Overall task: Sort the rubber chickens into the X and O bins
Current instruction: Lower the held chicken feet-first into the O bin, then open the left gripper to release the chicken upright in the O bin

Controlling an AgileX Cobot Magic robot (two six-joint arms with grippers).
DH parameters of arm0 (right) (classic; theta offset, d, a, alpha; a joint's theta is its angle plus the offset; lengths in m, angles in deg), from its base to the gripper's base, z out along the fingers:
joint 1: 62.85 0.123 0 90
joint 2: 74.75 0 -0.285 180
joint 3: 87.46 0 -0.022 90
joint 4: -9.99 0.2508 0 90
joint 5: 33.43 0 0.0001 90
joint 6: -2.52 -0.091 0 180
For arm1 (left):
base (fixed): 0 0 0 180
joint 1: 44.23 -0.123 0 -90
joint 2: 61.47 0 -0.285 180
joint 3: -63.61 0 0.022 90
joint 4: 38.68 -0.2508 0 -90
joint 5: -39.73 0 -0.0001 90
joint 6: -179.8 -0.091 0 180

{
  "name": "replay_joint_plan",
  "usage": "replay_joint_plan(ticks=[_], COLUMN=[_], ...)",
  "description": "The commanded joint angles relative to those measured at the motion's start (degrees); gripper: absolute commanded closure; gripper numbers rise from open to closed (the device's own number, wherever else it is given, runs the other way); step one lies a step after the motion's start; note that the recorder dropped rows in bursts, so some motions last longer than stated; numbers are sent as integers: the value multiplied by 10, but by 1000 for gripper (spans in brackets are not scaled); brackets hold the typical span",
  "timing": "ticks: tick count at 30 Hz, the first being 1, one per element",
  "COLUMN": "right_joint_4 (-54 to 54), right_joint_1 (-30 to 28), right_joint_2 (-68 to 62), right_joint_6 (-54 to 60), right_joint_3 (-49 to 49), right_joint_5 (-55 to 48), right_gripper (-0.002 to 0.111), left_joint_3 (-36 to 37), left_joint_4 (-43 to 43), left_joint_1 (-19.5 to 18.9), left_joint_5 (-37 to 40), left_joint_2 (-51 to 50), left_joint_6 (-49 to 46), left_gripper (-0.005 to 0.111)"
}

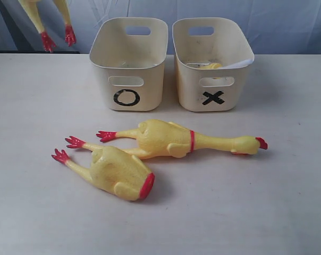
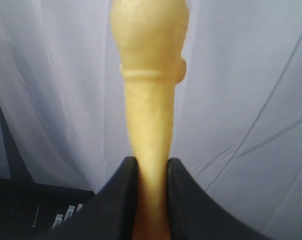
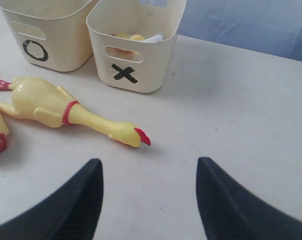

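Note:
A whole long-necked rubber chicken (image 1: pixel 187 139) lies on the table before the bins, head to the right. A headless chicken body (image 1: pixel 118 172) lies just in front of it, red neck end toward me. The O bin (image 1: pixel 127 85) stands left of the X bin (image 1: pixel 212 87); a small yellow piece (image 1: pixel 209 66) shows inside the X bin. My left gripper (image 2: pixel 152 167) is shut on the neck of another rubber chicken (image 2: pixel 150 75), raised above the table; its red feet (image 1: pixel 55 37) hang at the top left. My right gripper (image 3: pixel 148 167) stands open over bare table near the whole chicken's head (image 3: pixel 133 136).
A white paper scrap (image 1: pixel 240 62) lies in the X bin. A pale blue-white curtain (image 1: pixel 288 21) hangs behind the table. The white tabletop (image 1: pixel 267 202) stretches right and in front of the chickens.

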Motion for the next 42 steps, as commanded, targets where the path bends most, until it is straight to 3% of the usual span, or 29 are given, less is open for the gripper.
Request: replay_joint_plan(ticks=[1,5,20,27,42], right_joint_4=[1,2,1,5,12], right_joint_1=[3,3,3,3,3], right_joint_2=[3,3,32,32,32], right_joint_6=[5,5,16,16,18], right_joint_3=[3,3,3,3,3], right_joint_5=[11,11,19,20,22], right_gripper=[55,55,55,55,55], left_joint_3=[-1,-1,-1,-1,-1], left_joint_4=[7,53,55,54,-33], left_joint_1=[26,39,65,85,121], left_joint_5=[-43,-75,-170,-164,-120], left_joint_2=[-17,-29,-33,-61,-100], left_joint_6=[1,1,1,1,1], left_gripper=[107,107,107,107,107])
